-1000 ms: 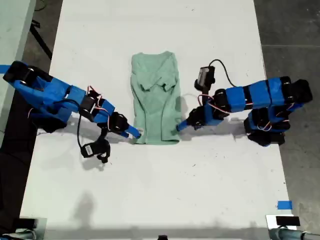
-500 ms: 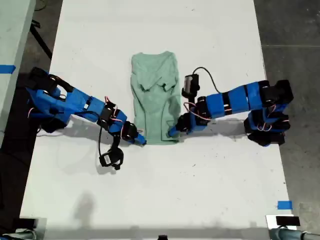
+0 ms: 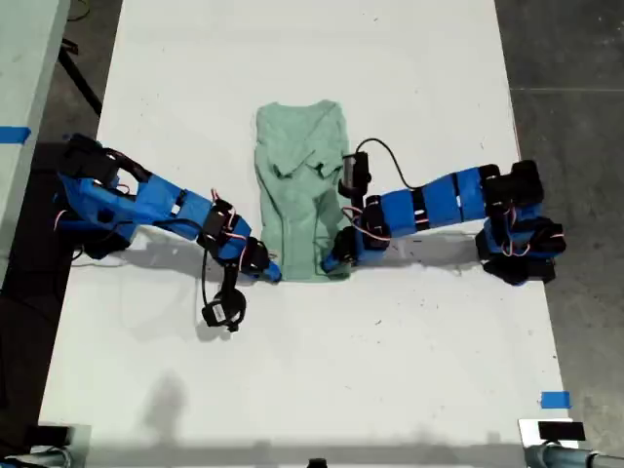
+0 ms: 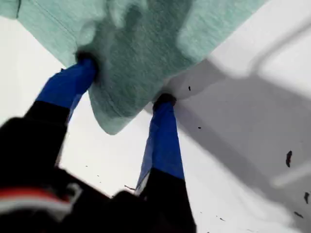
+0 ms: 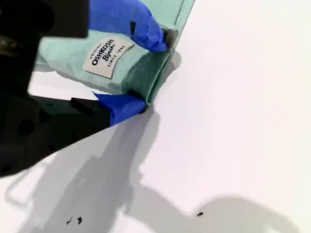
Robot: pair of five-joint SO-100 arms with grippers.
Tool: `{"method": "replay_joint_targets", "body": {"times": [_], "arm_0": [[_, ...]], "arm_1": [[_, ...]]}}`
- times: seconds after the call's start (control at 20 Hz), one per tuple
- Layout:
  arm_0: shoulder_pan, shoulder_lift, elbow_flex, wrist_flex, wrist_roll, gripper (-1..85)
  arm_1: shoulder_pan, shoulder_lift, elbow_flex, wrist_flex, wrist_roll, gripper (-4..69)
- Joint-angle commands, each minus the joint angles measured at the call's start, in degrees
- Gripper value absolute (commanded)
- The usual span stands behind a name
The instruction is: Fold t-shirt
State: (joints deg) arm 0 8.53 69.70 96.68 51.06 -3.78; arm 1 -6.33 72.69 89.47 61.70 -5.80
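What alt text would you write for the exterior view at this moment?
Seen from above, a pale green t-shirt, folded into a narrow strip, lies on a white table. Two blue arms reach in from the exterior view's left and right, and each gripper meets a bottom corner of the shirt's hem.

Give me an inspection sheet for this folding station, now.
Surface: white table, matte.
Job's things: pale mint-green cloth t-shirt, sides folded in to a narrow strip, lying mid-table.
Clutter: a few dark specks.
Grippers: my first gripper has its jaws spread at a shirt corner; my second gripper straddles the labelled hem corner, grip unclear.
Cables: a black cable loops beside each arm.
Surroundings: grey floor, blue tape marker.
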Motion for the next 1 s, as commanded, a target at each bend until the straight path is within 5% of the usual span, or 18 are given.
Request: {"method": "replay_joint_targets", "body": {"times": [0.0,0.05,0.1,0.15,0.45,0.8,0.95], "arm_0": [[-1.23,-2.2,-6.06,3.69,0.53,16.9],[-1.41,-3.25,-7.56,4.92,0.79,13.8],[-1.49,-3.52,-8.09,5.63,0.88,7.1],[-1.58,-3.52,-8.09,5.89,0.88,0.3],[0.79,0.26,-8.79,8.09,2.46,0.0],[13.01,3.96,-20.57,17.67,0.7,0.0],[13.45,4.92,-27.69,21.62,2.37,0.0]], "arm_1": [[-1.05,-1.05,-5.71,1.67,-0.53,13.7],[-1.14,-1.85,-6.86,2.29,0.09,1.7],[-1.41,-2.81,-8.26,2.81,0.0,-1.1],[-1.76,-3.43,-9.58,3.52,0.0,-1.1],[-3.78,-1.58,-13.71,6.24,0.79,-1.1],[-14.24,3.52,-15.56,6.86,7.73,-1.0],[-13.01,3.87,-20.65,7.73,5.45,-1.0]]}}
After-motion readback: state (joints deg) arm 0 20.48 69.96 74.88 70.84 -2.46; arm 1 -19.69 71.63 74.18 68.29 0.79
